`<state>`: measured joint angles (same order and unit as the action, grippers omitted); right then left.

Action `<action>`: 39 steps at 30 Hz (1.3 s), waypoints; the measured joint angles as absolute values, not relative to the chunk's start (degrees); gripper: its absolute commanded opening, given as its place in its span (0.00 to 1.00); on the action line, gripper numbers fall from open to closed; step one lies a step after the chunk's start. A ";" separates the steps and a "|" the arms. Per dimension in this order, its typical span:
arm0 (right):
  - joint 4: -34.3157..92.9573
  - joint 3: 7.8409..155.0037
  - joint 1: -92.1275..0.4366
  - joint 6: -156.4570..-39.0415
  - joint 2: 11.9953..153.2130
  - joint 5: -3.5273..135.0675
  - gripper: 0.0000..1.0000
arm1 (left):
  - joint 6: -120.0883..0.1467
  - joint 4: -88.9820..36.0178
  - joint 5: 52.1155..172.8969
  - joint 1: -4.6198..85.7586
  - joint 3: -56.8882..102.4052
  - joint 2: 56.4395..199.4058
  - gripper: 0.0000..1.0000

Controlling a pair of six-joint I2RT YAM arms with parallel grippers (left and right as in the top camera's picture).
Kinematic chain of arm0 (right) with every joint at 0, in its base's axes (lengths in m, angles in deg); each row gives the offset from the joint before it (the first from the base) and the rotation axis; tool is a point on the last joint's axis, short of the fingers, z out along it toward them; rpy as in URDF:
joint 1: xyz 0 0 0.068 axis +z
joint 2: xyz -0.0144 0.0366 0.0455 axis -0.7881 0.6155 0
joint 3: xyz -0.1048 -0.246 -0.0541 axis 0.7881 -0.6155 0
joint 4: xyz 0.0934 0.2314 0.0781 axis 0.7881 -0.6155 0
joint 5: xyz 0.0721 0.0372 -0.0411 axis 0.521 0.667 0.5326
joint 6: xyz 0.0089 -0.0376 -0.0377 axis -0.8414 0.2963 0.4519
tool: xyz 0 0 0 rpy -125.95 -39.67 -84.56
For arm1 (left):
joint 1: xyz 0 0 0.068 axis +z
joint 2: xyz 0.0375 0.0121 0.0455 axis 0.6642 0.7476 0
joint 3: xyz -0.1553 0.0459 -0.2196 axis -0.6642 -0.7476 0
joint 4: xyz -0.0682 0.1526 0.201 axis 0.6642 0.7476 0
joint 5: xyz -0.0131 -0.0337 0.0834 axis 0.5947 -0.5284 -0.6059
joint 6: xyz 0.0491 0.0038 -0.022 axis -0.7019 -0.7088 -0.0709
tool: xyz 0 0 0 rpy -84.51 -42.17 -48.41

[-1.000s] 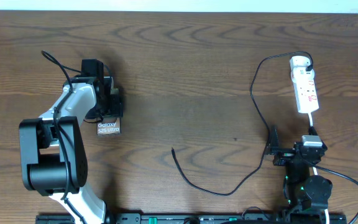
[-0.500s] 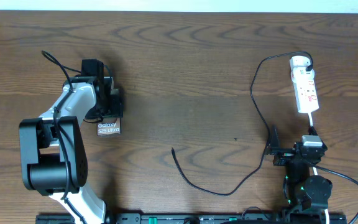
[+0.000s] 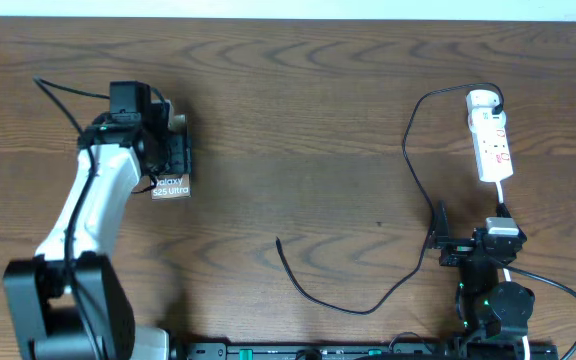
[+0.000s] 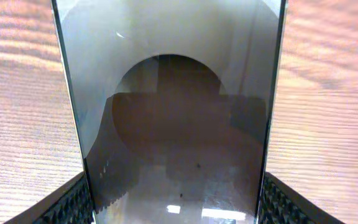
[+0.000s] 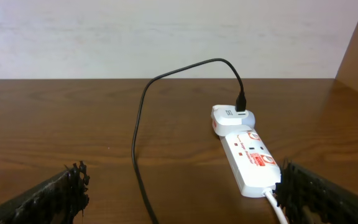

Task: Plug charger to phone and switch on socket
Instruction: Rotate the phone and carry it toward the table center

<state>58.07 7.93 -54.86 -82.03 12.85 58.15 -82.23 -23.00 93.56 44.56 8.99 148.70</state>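
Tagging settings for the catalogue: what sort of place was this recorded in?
Probably an indoor lab or test bench: a dark wood-grain table against a plain pale wall, two robot arms mounted at its near edge, and a white power strip with red markings.

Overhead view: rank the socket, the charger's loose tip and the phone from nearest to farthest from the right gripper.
Measured from the right gripper, which is open at the near right edge:
1. socket, straight ahead of it on the far right.
2. charger's loose tip, off to its left, near the middle.
3. phone, at the far left.
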 measured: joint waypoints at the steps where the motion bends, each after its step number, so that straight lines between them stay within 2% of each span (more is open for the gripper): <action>1: 58.05 7.93 -54.86 -82.03 12.85 58.15 0.99 | -81.95 -22.58 94.26 44.56 9.03 147.95 0.07; 12: 58.07 7.93 -54.86 -82.03 12.85 58.15 0.99 | -69.66 -16.44 105.82 44.58 9.03 145.75 0.07; 22: 58.07 7.93 -54.86 -82.03 12.85 58.15 0.99 | -47.41 -16.57 126.06 44.58 9.03 145.75 0.07; 31: 58.05 7.93 -54.86 -82.03 12.85 58.15 0.99 | -25.51 -16.81 138.47 44.58 9.03 145.75 0.07; 39: 58.05 7.93 -54.86 -82.03 12.85 58.15 0.99 | -17.27 -17.47 143.59 44.58 9.03 145.75 0.07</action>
